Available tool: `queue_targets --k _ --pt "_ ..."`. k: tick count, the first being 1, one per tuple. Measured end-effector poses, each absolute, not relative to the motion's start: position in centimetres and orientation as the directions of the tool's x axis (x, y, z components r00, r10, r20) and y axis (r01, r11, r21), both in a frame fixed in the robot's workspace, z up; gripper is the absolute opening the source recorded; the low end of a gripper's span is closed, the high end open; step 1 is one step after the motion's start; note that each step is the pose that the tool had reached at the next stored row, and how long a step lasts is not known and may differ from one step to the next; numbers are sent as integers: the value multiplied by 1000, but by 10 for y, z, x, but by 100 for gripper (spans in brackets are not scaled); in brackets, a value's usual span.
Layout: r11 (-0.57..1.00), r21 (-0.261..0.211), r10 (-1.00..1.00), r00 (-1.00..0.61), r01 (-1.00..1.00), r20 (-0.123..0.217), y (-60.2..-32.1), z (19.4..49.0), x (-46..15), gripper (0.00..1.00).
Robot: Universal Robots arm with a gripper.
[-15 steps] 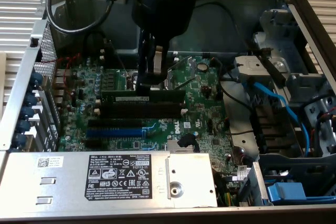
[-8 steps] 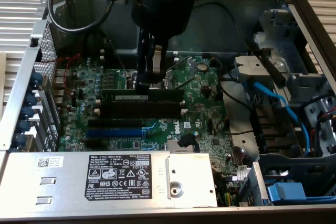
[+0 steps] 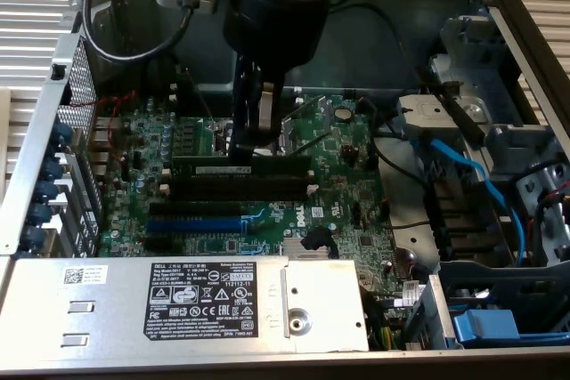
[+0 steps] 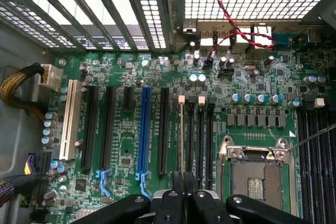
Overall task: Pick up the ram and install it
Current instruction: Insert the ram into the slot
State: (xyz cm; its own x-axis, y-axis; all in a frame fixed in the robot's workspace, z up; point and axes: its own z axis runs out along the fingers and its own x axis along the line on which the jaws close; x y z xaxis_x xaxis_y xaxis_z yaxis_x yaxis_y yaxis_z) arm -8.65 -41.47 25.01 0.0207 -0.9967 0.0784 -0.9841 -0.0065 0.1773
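Note:
The ram (image 3: 283, 167) is a long dark-green stick lying along the black memory slots (image 3: 240, 186) on the near side of the CPU socket on the green motherboard (image 3: 347, 220). My gripper (image 3: 248, 149) comes straight down on it, near its middle in the exterior view, fingers shut on the stick. In the wrist view the ram (image 4: 182, 140) shows edge-on as a thin line running out from between my fingertips (image 4: 173, 182), in line with the outermost memory slot. Whether it is seated in the slot I cannot tell.
A blue slot (image 3: 191, 220) and black card slots lie nearer the silver power supply (image 3: 214, 304). The open CPU socket (image 4: 257, 171) sits beside the memory slots. A blue cable (image 3: 463, 166) and drive cage are at the exterior view's right. A red-black wire (image 4: 231, 30) crosses the rear grille.

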Motion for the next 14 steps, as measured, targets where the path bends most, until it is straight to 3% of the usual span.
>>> queue_targets --k 14 --pt "6 182 -997 8 -983 79 -415 247 -88 12"
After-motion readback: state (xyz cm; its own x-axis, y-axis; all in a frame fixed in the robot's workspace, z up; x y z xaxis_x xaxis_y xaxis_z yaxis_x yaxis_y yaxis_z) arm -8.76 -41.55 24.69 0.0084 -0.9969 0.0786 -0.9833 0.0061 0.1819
